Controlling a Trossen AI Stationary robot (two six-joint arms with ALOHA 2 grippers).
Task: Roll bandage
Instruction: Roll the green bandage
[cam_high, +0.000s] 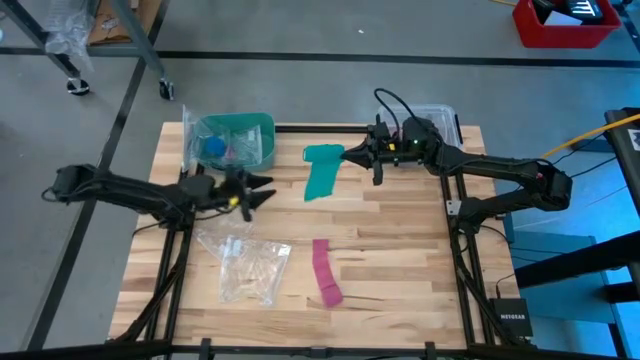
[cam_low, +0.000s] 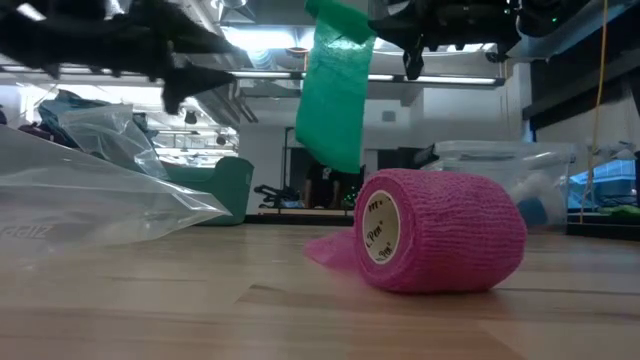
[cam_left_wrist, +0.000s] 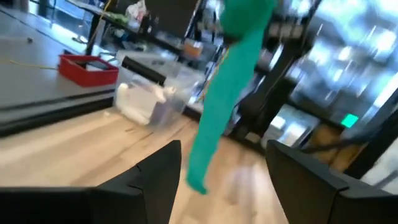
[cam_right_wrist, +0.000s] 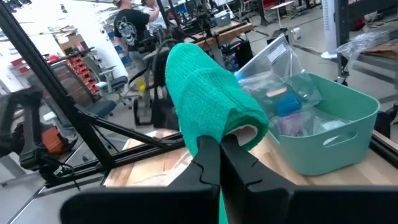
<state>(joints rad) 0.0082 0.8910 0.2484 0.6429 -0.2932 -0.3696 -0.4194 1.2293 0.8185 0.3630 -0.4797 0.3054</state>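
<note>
Wooden desk (cam_high: 380, 250) planks run under both arms, with a workshop beyond. On the high view's clock face, our right gripper (cam_high: 350, 154) sits near one o'clock, its jaws pinched shut on the rolled end of the bandage (cam_high: 322, 170), which hangs clear of the desk as a loose teal tail. Our left gripper (cam_high: 262, 191) is moving near ten o'clock, jaws spread wide and empty, aimed at that tail.

We judge the main risk to be the tail swinging or twisting as the left jaws close, so they catch one edge or nothing. A thin pinch on soft cloth could also slip and drop the roll. The teal bin (cam_high: 237, 140) at eleven, the plastic bag (cam_high: 245, 266) at seven and the pink roll (cam_high: 325, 272) at six lie well apart, so snagging seems unlikely.
</note>
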